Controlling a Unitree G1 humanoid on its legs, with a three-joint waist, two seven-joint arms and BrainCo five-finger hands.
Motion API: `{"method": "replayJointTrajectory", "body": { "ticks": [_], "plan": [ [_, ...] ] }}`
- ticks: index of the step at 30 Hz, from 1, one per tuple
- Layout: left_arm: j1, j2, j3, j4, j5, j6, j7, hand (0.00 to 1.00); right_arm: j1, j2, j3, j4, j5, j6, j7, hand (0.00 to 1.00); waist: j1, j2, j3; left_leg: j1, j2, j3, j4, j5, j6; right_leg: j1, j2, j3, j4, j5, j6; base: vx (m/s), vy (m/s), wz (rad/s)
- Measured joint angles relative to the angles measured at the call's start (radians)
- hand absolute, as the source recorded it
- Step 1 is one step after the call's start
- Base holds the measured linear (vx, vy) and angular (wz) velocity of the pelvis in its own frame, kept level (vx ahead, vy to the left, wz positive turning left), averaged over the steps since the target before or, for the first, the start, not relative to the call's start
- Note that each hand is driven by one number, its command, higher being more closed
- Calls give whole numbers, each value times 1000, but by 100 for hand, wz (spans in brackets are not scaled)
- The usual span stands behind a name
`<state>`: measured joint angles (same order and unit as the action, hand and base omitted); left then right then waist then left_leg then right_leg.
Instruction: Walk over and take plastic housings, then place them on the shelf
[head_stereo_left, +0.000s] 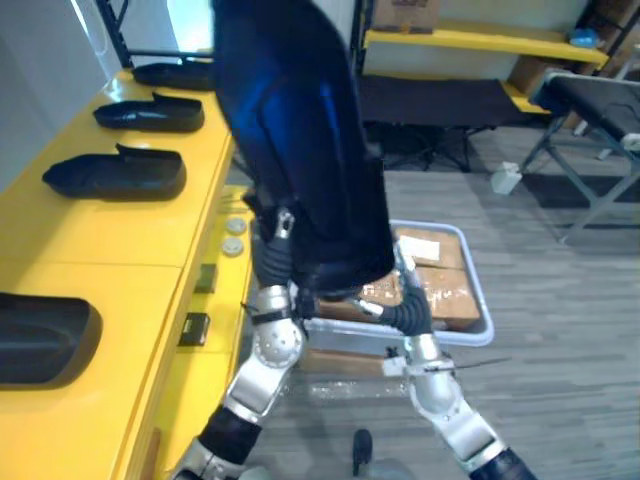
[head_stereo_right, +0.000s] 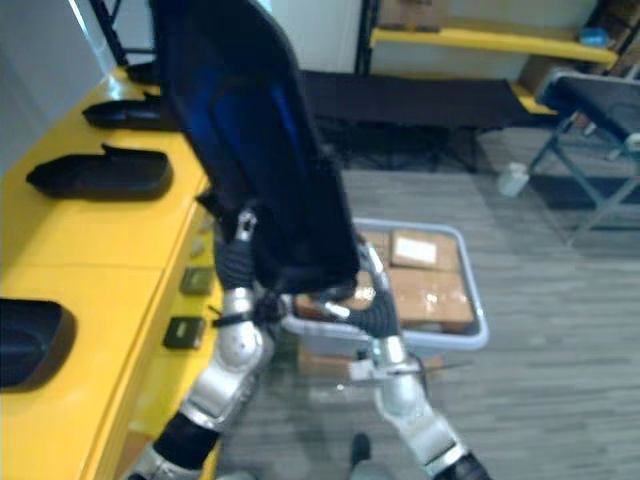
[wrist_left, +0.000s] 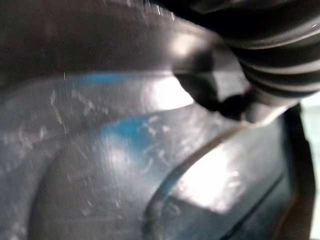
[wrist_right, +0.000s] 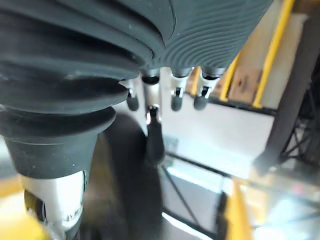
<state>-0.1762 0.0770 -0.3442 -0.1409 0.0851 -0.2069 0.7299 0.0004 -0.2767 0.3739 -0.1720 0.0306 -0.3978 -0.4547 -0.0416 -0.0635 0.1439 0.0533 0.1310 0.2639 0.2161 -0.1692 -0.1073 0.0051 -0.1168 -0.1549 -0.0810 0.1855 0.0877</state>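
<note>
I hold a large dark plastic housing (head_stereo_left: 300, 130) upright close in front of me, glossy with a blue sheen. It hides most of both hands. My left hand (head_stereo_left: 283, 224) grips its lower left edge, one silver finger hooked over the rim, and its dark tip (wrist_left: 227, 104) presses on the housing's inner wall (wrist_left: 125, 150). My right hand (wrist_right: 154, 131) is open beside the lower right side; its thumb lies by the housing's edge (wrist_right: 130, 190) with the fingers (wrist_right: 175, 97) just above. The yellow shelf (head_stereo_left: 110, 255) runs along my left.
Several black housings lie in a row on the shelf (head_stereo_left: 120, 172) (head_stereo_left: 150, 113) (head_stereo_left: 40, 340). A grey bin (head_stereo_left: 478, 305) with cardboard boxes (head_stereo_left: 440, 290) sits on the floor ahead. Beyond stand a black cot (head_stereo_left: 440, 100), a folding frame (head_stereo_left: 590, 110) and a white jug (head_stereo_left: 507, 178).
</note>
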Motion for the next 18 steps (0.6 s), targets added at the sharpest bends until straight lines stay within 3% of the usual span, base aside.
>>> {"method": "replayJointTrajectory", "body": {
  "ticks": [7, 10, 14, 18],
  "plan": [
    [193, -8, 147, -56, -15, 6, 40, 100, 154, 111, -288, -25, 399, -86, 72, 0, -2, 14, -12, 15, 0, 19, 5, -16, 1, 0, 0, 22, -1, -8, -4, -53, 12, -9],
    [240, -18, 199, -89, -47, -1, 48, 100, 211, 170, -325, 1, 627, -89, 199, 0, -2, 22, -17, 13, -2, 19, 5, -18, 2, 0, -2, 21, -1, -10, -4, -25, 3, 0],
    [289, -27, 218, -103, -50, -6, 40, 100, 223, 203, -303, 91, 666, -74, 278, 0, 0, 34, -32, -1, -4, 11, 8, -23, 5, -5, -5, 17, -3, -13, -1, -15, 7, 4],
    [333, -31, 219, -128, -49, -22, -17, 100, 226, 206, -275, 232, 685, -28, 353, 0, 3, 43, -37, -21, -6, -13, 23, -30, 8, -6, -8, -6, -8, -20, 1, -26, 3, 15]
  ]
}}
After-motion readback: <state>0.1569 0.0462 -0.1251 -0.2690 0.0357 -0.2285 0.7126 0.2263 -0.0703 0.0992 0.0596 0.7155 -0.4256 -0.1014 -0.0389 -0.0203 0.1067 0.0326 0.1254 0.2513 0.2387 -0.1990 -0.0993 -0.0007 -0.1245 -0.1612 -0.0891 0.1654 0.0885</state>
